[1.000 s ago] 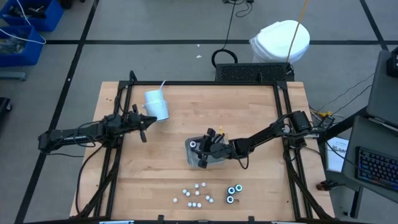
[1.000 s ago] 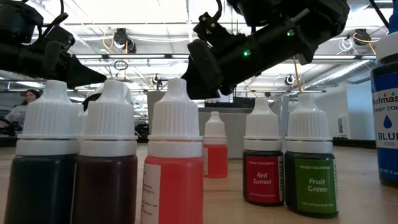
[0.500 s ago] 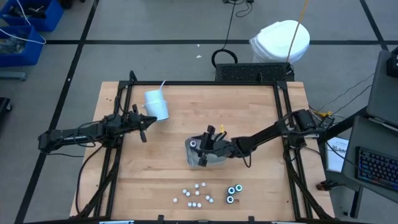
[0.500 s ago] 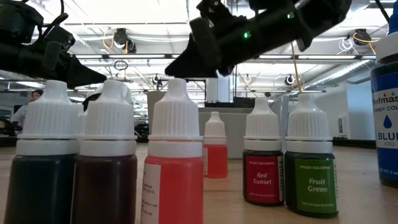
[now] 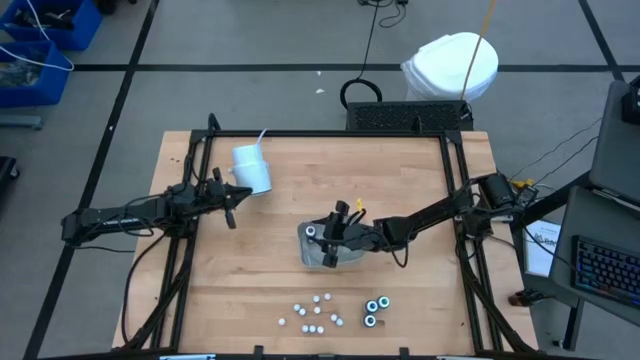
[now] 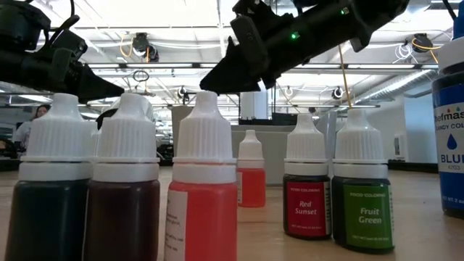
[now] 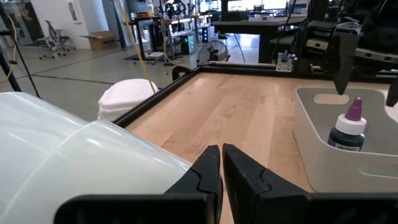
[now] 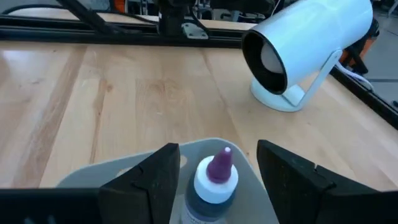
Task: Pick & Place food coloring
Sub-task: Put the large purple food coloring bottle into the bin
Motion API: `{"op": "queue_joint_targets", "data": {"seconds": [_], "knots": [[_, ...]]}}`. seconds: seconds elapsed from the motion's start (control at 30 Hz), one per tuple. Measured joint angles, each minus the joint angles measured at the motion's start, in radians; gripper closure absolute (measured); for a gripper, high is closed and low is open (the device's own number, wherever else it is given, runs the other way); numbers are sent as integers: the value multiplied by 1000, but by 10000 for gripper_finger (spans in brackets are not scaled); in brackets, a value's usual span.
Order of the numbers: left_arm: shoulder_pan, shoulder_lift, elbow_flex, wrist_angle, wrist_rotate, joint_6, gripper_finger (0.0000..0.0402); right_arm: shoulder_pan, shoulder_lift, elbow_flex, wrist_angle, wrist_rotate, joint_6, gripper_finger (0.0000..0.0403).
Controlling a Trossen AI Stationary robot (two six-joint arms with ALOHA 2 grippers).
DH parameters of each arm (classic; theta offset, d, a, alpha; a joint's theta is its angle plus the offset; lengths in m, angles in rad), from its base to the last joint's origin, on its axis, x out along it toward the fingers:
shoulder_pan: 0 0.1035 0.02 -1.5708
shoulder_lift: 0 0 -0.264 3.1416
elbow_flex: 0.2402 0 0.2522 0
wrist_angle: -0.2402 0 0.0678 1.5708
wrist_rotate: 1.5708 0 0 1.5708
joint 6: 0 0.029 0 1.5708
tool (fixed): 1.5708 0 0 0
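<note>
Food coloring bottle (image 8: 212, 180) standing in tray (image 5: 312, 247) at frame center, right tool (image 8: 217, 171) opened wider, lifting away; left tool (image 7: 221, 168) shut.

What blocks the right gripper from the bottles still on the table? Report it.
Nothing visible does. The right gripper hangs open over the tray, above one purple-tipped bottle standing in it. The remaining bottles stand on bare wood nearer the front edge, apart from the tray.

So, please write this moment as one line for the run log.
right gripper: fingers open, either side of purple-tipped bottle standing in tray | left gripper: shut, beside white lamp | other bottles: table front
</note>
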Motion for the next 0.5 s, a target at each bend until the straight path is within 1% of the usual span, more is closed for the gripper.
{"op": "queue_joint_targets", "data": {"seconds": [0.17, 0.3, 0.5], "knots": [[0, 0, 0, 3, 0, 0, 376, 1, 15, 1, -2, -42, 16, 198], [0, 0, 0, 3, 0, 0, 376, 1, 48, 1, 6, -37, 43, 197], [0, 0, 0, 2, 0, 0, 376, -1, 62, 1, 24, -11, 27, 197]]}}
